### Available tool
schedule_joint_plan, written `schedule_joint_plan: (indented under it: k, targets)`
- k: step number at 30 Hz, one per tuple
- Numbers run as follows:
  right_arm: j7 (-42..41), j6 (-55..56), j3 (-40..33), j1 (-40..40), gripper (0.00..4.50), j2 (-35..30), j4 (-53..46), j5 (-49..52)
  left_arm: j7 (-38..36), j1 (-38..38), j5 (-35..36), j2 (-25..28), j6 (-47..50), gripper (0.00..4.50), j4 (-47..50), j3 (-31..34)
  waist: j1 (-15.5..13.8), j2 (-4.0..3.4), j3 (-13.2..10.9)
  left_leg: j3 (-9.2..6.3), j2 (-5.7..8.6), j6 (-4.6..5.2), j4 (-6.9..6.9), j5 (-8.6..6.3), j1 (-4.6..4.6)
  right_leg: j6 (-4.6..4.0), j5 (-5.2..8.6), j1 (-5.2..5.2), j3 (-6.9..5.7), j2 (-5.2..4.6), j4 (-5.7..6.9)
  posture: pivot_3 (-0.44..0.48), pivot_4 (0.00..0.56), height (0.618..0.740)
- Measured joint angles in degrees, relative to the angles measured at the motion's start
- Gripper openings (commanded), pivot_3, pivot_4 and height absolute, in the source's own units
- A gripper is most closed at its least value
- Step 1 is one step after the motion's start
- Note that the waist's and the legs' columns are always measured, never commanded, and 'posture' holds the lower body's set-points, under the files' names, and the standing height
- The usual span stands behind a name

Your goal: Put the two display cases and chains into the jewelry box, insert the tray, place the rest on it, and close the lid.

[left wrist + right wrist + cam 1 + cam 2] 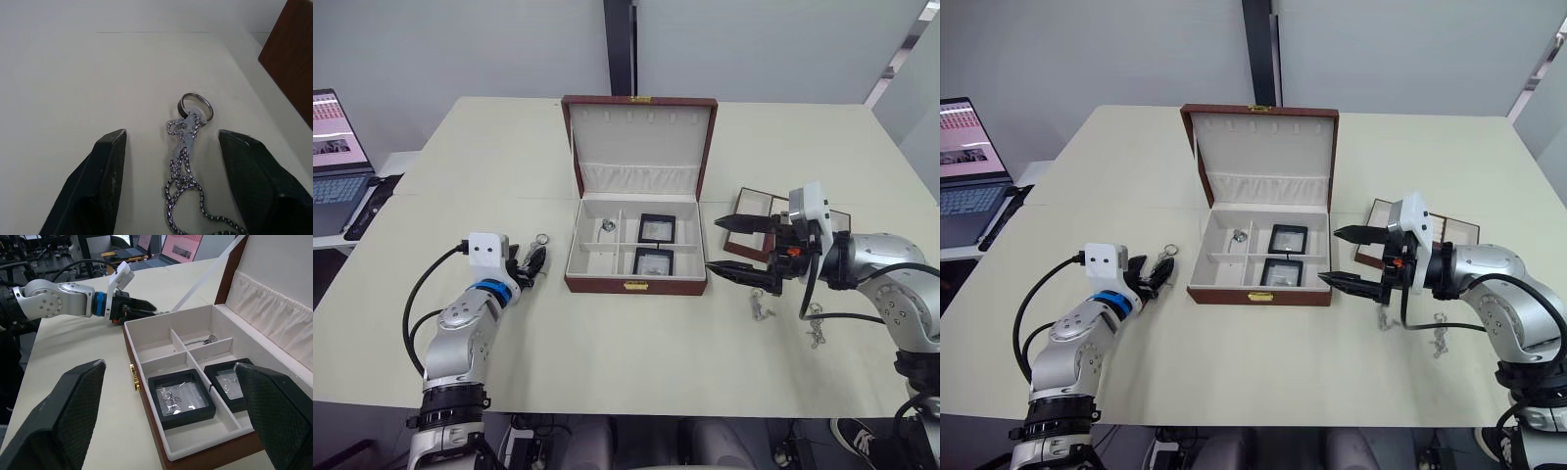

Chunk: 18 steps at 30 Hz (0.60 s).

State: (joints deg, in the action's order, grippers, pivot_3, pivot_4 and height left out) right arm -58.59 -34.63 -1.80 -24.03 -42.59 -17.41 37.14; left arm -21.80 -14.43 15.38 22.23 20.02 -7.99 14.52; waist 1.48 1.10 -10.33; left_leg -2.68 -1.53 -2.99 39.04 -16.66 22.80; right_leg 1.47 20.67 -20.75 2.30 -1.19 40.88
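Observation:
The jewelry box stands open mid-table with its lid upright. Two black display cases lie in its right compartments, and a small chain lies in the far left one. Left of the box, my left gripper is open low over the table, its fingers on either side of a silver chain with a ring at its end. My right gripper hovers open and empty just right of the box. Behind it lies the brown tray, partly hidden by the arm.
Small silver trinkets lie on the table below the right gripper. A laptop sits on a side desk at the far left. The table's near edge runs close under both arms.

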Motion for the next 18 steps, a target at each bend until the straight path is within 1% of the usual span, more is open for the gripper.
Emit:
schedule_joint_plan:
  k: [7,8,15,18]
  targets:
    - [0.14,-0.37,-0.01,0.40,4.50,0.00,-0.21,0.03,0.00,-0.12,0.02,0.01,0.48,0.24,0.00,0.03,-0.08,0.00,0.00,-0.01,0.01,0.00,0.00,0.00,-0.01,0.00,0.00,0.02,-0.01,-0.01,-0.01,0.000,0.150,0.740]
    - [0.15,-0.51,-0.01,0.48,4.50,0.00,-0.21,0.03,-0.01,-0.24,0.02,-0.01,0.58,0.12,-0.03,0.00,-0.08,0.00,0.00,-0.01,0.01,0.00,0.00,0.00,-0.01,0.00,0.00,0.02,0.00,-0.01,-0.01,0.000,0.150,0.740]
    - [0.39,-0.76,-0.01,0.52,4.50,0.00,-0.25,0.03,0.06,-0.78,0.11,-0.01,0.73,0.12,-0.51,0.12,-0.08,0.00,0.00,-0.02,0.01,0.00,0.00,0.00,-0.01,0.00,0.00,0.03,-0.02,0.00,-0.01,0.000,0.150,0.740]
    - [0.54,-0.80,-0.11,0.51,4.50,0.00,-0.32,0.08,0.05,-0.72,0.44,0.03,1.95,0.12,0.72,0.49,-0.07,0.00,0.00,-0.03,0.00,0.00,0.00,0.00,0.00,0.00,0.00,0.03,-0.02,0.00,-0.02,0.000,0.150,0.740]
